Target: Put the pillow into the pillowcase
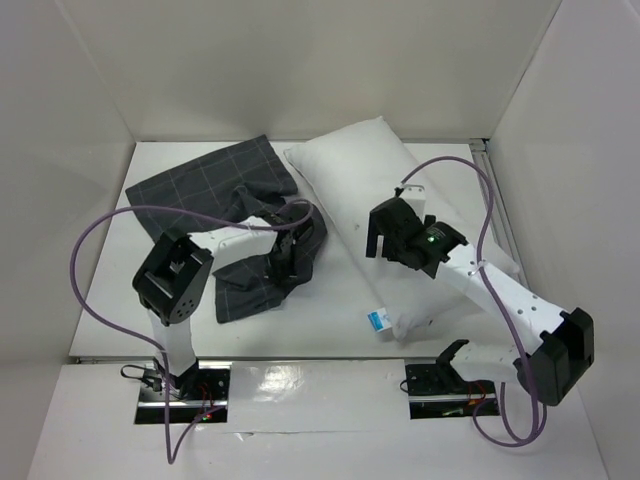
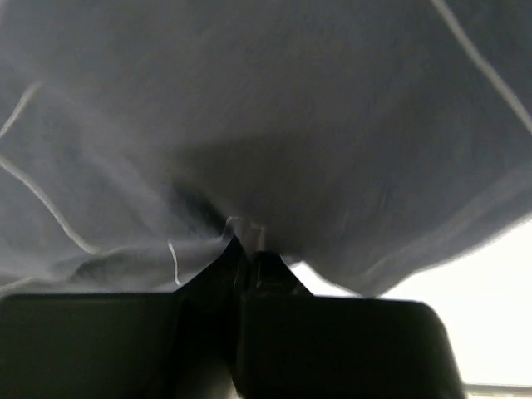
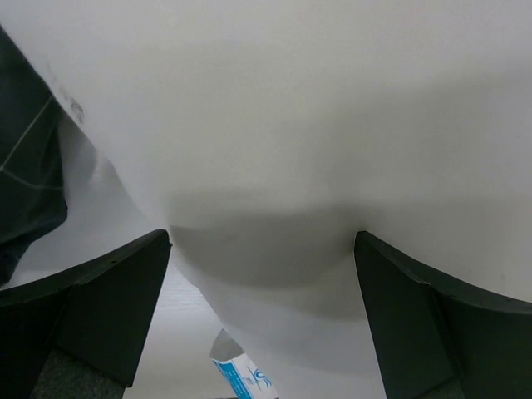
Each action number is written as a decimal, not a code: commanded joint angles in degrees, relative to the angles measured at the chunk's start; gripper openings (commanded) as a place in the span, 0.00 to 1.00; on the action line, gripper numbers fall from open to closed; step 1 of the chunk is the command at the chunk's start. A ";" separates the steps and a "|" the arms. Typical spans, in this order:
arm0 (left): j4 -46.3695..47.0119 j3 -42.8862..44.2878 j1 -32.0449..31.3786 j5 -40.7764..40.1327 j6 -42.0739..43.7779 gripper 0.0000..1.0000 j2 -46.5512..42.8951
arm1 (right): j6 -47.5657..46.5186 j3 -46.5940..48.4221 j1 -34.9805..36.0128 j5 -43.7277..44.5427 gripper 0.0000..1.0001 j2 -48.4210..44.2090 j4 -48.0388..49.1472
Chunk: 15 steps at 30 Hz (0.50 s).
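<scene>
The white pillow (image 1: 390, 190) lies slantwise right of centre on the table, its blue-and-white tag (image 1: 377, 320) at the near edge. The dark grey checked pillowcase (image 1: 215, 185) lies crumpled left of it. My left gripper (image 1: 290, 245) is shut on a bunched fold of the pillowcase (image 2: 249, 125), which fills the left wrist view. My right gripper (image 1: 385, 235) is open above the pillow's middle, its fingers apart over the bulging pillow (image 3: 274, 125); the tag (image 3: 241, 378) shows below.
White walls enclose the table on three sides. A metal rail (image 1: 495, 200) runs along the table's right edge. Purple cables (image 1: 100, 235) loop off both arms.
</scene>
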 commanded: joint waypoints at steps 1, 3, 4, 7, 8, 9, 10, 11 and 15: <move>-1.46 5.65 2.94 0.38 -0.53 0.00 -4.24 | 1.27 4.58 4.28 8.41 0.99 -0.62 -5.48; -1.47 7.06 5.32 2.50 0.09 0.00 -7.41 | -0.05 8.62 7.87 12.26 0.99 3.68 -5.48; -0.95 7.76 8.29 5.38 0.09 0.00 -8.99 | -1.01 9.59 8.59 12.29 0.99 5.44 -4.61; 1.17 7.77 13.24 12.16 0.97 0.00 -13.58 | -5.94 14.51 9.13 17.02 1.00 13.36 -1.01; 1.69 8.29 16.02 13.22 0.97 0.00 -14.10 | -10.03 15.66 8.17 17.03 1.00 16.58 1.35; 1.69 8.30 17.27 14.19 0.97 0.00 -14.10 | -12.07 16.28 5.81 12.68 1.00 18.01 6.94; 1.69 8.99 18.24 14.98 0.97 0.00 -14.71 | -13.57 16.28 4.65 10.29 1.00 19.24 9.43; 1.69 9.69 19.90 16.73 0.97 0.00 -14.72 | -15.15 16.28 3.42 7.66 0.95 21.34 11.81; 1.69 11.01 21.93 19.74 1.58 0.00 -15.25 | -13.43 13.67 -2.99 3.76 0.12 22.86 10.26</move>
